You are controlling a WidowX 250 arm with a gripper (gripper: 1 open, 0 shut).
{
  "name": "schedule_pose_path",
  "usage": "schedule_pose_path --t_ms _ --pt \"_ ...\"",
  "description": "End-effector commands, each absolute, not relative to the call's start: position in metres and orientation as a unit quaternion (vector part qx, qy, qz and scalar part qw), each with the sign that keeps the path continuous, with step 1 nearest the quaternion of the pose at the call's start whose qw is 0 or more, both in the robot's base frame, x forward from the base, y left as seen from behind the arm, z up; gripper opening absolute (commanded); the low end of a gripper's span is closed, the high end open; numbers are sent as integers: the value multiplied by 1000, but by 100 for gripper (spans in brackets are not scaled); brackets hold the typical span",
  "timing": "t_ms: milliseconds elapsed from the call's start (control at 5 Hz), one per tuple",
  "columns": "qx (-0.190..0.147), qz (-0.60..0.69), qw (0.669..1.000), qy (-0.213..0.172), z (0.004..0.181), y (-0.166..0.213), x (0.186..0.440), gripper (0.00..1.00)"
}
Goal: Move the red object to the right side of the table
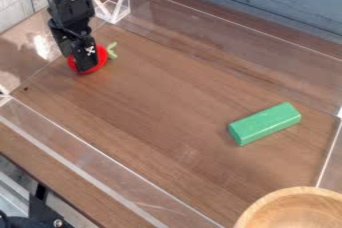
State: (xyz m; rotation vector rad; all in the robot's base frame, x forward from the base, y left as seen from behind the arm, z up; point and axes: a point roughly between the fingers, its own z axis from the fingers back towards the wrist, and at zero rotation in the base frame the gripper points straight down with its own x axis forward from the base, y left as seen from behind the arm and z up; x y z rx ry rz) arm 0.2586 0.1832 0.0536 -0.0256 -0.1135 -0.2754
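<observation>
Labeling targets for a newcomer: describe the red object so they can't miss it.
On the brown tabletop, far left corner of the view, below the black gripper. It's the small round red fruit with a green stem, unlike the rectangular green block.

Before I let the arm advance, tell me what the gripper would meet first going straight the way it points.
Probably the red toy fruit, right at the fingertips of the gripper; the depth between them is unclear.

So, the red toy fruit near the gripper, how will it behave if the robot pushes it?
The red toy fruit will probably roll, since its body looks round. Its green stem sticks out to one side, so it may stop or turn the rolling.
</observation>
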Motion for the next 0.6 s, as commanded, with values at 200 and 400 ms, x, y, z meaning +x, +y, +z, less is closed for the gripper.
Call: schedule_pose_path --t_ms 200,400 --pt "-2 -102 992 -80 66 198 268 100" --pt "-6 -84 993 -81 65 201 268 100"
